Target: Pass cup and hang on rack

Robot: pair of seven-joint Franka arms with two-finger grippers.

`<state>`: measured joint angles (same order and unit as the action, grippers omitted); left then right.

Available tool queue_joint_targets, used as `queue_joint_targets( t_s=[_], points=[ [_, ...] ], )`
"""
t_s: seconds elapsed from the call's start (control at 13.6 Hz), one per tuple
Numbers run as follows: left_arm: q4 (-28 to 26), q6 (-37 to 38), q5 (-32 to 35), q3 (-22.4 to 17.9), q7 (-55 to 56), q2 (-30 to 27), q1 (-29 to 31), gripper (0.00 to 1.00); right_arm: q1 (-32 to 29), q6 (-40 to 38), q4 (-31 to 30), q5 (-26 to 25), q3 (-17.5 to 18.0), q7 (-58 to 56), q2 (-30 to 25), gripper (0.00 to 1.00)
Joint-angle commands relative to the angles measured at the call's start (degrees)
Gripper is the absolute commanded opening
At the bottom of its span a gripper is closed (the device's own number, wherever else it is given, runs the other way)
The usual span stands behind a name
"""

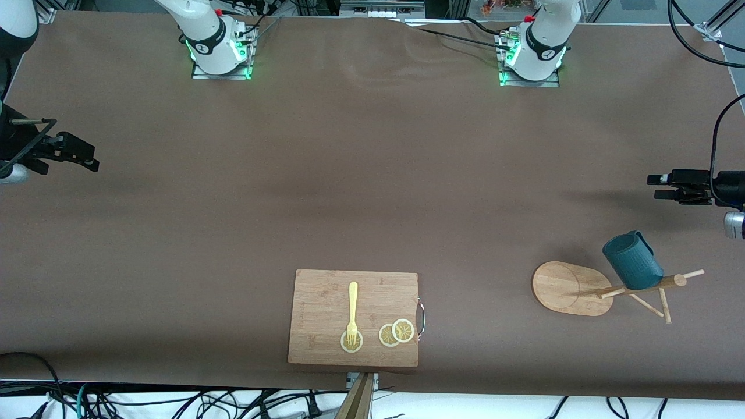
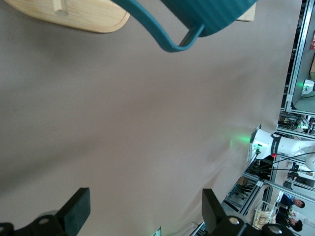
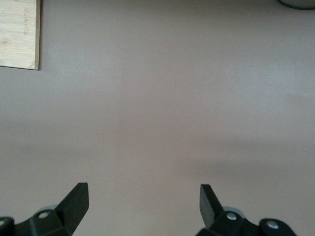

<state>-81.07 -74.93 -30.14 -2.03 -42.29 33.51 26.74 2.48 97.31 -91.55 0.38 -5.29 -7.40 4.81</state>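
Nearest the front camera, a board (image 1: 353,317) lies on the bench (image 1: 349,174) with a fork (image 1: 352,314) and three lemon slices (image 1: 396,333) on it. None of it looks involved in the job.

A little farther from the camera, toward the left arm's end of the bench, stands the rack (image 1: 605,289). The cup (image 1: 632,261) rests on its pegs, tilted, with its mouth turned away from the base. From the left wrist I can see no peg running through the handle (image 2: 172,39), so I can't tell whether it is properly hooked or merely leaning.

The left pincer (image 1: 663,187) hangs over bare bench near the rack, well clear of the cup. Its fingers (image 2: 76,209) are spread wide with nothing between them.

The right pincer (image 1: 81,156) is at the right arm's end of the bench, also over bare surface, spread just as wide (image 3: 142,204) and carrying nothing. That arm seems to be waiting.

To my eye the pass is done and the cup is on the rack, and this is the let-go and pull-away stage. I'd say little remains: the left arm only needs to draw off without brushing the pegs or the handle, since a nudge could tip the light rack or slide the cup off. Both arms can then park.
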Motion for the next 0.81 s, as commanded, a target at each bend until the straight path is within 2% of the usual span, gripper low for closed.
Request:
queue_joint_targets(
  t_s=[0.0,0.44,0.74],
  points=[
    [0.21,-0.57,1.05,0.27,-0.68,-0.2,-0.72,1.0,0.07,0.16,0.23,0.94,-0.07,0.46,-0.07,1.0],
    [5.12,-0.57,6.66,0.44,-0.6,-0.29,-3.97,1.0,0.07,0.16,0.32,1.12,-0.07,0.46,0.02,1.0],
    [11.89,-0.66,17.1,1.49,-0.6,-0.81,-10.55,1.0,-0.02,0.16,0.32,1.12,-0.07,0.46,-0.07,1.0]
  ],
)
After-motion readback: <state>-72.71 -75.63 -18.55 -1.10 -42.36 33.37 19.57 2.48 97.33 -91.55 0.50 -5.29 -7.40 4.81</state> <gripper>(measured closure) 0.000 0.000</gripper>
